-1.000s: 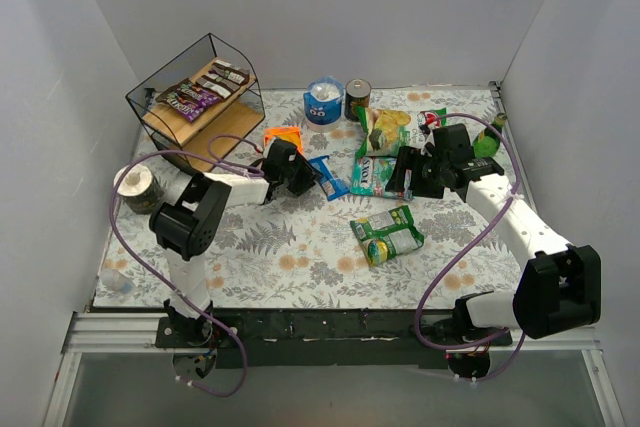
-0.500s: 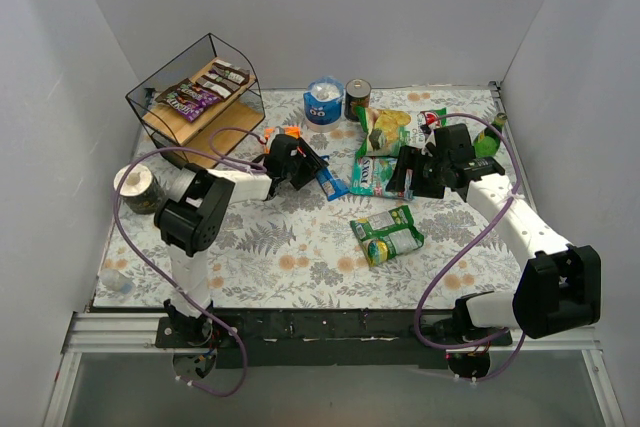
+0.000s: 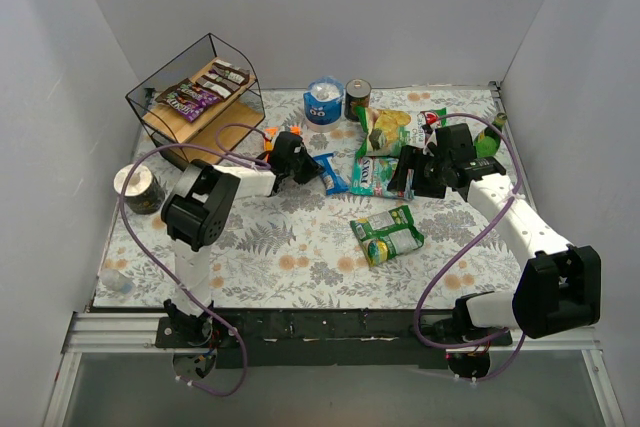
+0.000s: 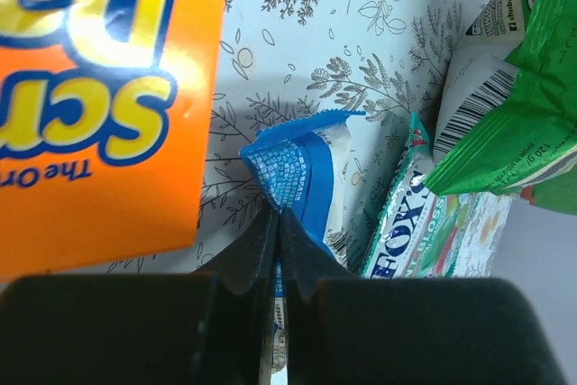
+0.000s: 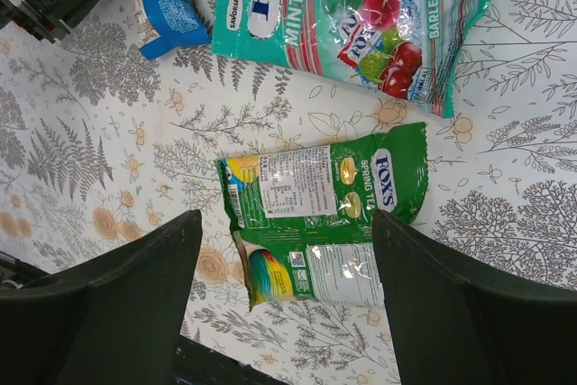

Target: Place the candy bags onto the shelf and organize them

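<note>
The shelf (image 3: 160, 117) stands at the back left with brown and purple candy bags (image 3: 200, 92) on its top board. My left gripper (image 3: 303, 160) is shut on the end of a blue candy bag (image 3: 331, 175), seen pinched in the left wrist view (image 4: 302, 178). My right gripper (image 3: 408, 173) is open and empty over the teal candy bag (image 3: 374, 178). Its wrist view shows a green candy bag (image 5: 320, 191) between the fingers (image 5: 135, 295), the teal bag (image 5: 361, 15) and the blue bag (image 5: 162, 2). The green bag lies at the middle (image 3: 388, 234).
An orange bag (image 4: 99, 105) lies under my left arm. A blue can (image 3: 323, 102), a brown can (image 3: 357, 97) and a large green chip bag (image 3: 385, 129) stand at the back. A round can (image 3: 135, 187) sits at the left edge.
My left gripper has swung a little back and shut on the blue candy bag. The right arm has not moved.
</note>
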`<action>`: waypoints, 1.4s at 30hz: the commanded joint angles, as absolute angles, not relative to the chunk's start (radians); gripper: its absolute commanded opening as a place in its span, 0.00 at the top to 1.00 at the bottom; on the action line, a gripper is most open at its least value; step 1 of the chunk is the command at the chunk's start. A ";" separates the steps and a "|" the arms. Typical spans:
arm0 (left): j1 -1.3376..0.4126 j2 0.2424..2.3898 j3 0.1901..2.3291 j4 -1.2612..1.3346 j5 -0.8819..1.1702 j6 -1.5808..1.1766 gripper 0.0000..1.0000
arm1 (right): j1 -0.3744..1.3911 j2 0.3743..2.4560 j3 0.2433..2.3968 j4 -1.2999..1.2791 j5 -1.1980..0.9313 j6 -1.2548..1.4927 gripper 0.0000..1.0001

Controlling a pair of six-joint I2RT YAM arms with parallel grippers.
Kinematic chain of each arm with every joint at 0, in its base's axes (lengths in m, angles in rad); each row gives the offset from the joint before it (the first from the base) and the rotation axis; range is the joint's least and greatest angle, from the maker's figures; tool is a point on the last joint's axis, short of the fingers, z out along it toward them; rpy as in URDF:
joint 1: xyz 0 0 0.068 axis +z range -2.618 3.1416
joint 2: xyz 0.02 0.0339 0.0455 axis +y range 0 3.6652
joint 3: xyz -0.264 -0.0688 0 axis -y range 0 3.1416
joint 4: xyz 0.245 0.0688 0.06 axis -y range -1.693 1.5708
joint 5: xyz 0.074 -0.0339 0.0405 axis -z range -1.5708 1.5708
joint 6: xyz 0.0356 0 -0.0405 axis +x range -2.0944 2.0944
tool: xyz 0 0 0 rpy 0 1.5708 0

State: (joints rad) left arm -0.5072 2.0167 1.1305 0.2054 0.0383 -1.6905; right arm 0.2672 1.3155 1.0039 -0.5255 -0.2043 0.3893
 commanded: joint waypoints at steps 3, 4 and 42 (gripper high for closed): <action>-0.511 2.040 1.158 0.078 0.012 -1.617 1.00 | 0.256 1.293 1.011 -0.525 -0.206 0.382 0.17; -0.511 2.036 1.161 0.077 0.012 -1.608 1.00 | 0.258 1.292 1.011 -0.525 -0.204 0.382 0.17; -0.076 1.422 1.532 -0.527 0.110 -1.394 1.00 | 0.250 1.324 1.011 -0.511 -0.221 0.399 0.11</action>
